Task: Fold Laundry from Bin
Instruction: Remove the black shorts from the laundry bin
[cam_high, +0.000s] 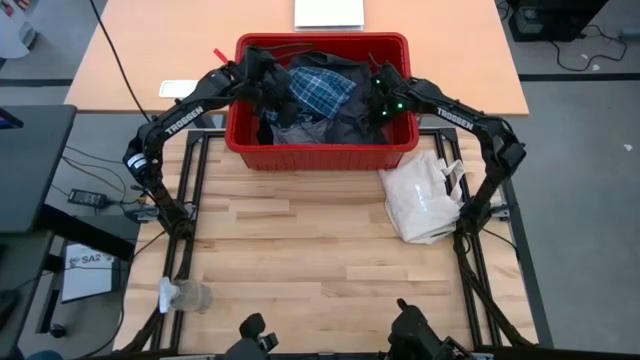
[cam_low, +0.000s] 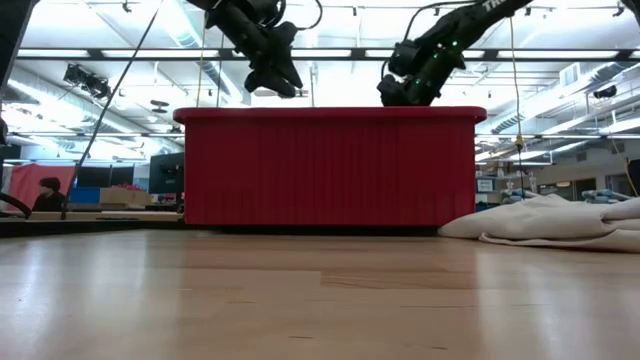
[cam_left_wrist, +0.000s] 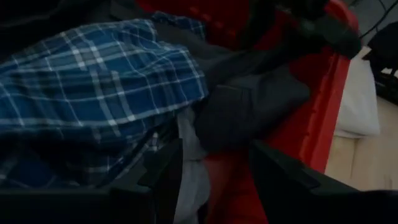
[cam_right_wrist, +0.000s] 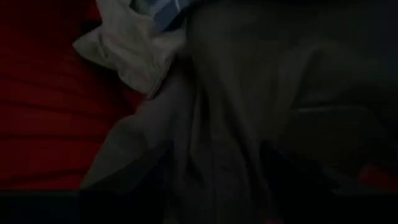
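The red bin (cam_high: 320, 160) stands at the table's far middle and holds the laundry. A blue-and-white plaid shirt (cam_high: 318, 88) lies on top, with a dark grey garment (cam_high: 352, 112) to its right and a light grey piece (cam_left_wrist: 189, 155) below the shirt's edge. My left gripper (cam_left_wrist: 214, 155) hovers open over the bin's left part, above the rim in the low view (cam_low: 272, 80). My right gripper (cam_right_wrist: 217, 168) is open and reaches down into the bin's right part (cam_high: 374, 106), close over the dark grey garment (cam_right_wrist: 249, 81). My right gripper stands with its fingers on either side of a fold of the dark grey garment (cam_right_wrist: 211, 137), coming from above at a slant. Whether the fingertips touch the cloth I cannot tell in the dark wrist view.
A white fabric bag (cam_high: 425, 200) lies on the table just right of the bin's near corner. A small pale object (cam_high: 182, 295) sits near the table's near left edge. A white board (cam_high: 328, 12) lies beyond the bin. Bare wood stretches between the bin and the near edge.
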